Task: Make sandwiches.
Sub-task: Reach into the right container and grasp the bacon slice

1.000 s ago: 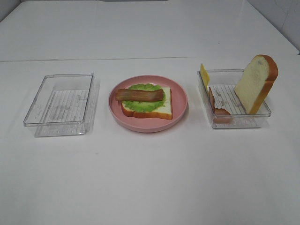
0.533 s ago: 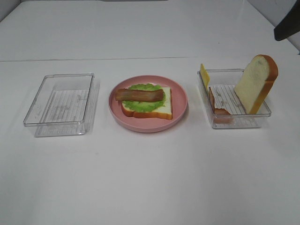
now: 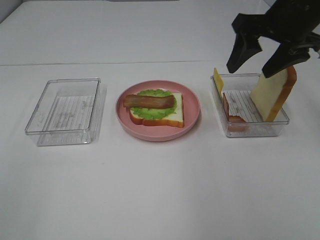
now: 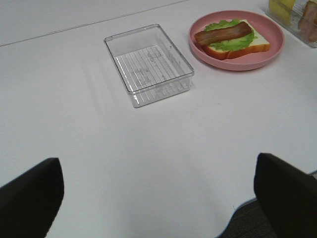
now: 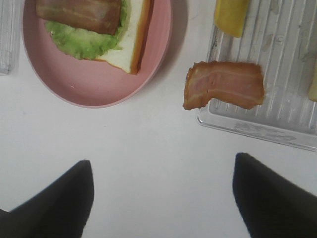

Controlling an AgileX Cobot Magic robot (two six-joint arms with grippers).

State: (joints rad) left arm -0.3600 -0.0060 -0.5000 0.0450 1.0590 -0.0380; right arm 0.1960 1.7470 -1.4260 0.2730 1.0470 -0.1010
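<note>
An open sandwich (image 3: 157, 107) lies on the pink plate (image 3: 192, 117): a white bread slice, green lettuce and a bacon strip (image 3: 149, 101) on top. It also shows in the left wrist view (image 4: 233, 37) and the right wrist view (image 5: 133, 39). The right clear tray (image 3: 250, 132) holds a yellow cheese slice (image 3: 218, 80), a bacon strip (image 3: 232, 112) and an upright bread slice (image 3: 272, 92). My right gripper (image 3: 257, 62) hangs open and empty above this tray; its wrist view shows the bacon (image 5: 225, 84) and cheese (image 5: 232, 15) below. My left gripper (image 4: 158, 198) is open and empty, far from the plate.
A clear tray (image 3: 62, 137) with nothing in it stands left of the plate, also in the left wrist view (image 4: 148, 64). The table is white; its back edge shows in the left wrist view.
My right arm has come in from the upper right and now hangs over the right tray. The food, plate and trays have not moved.
</note>
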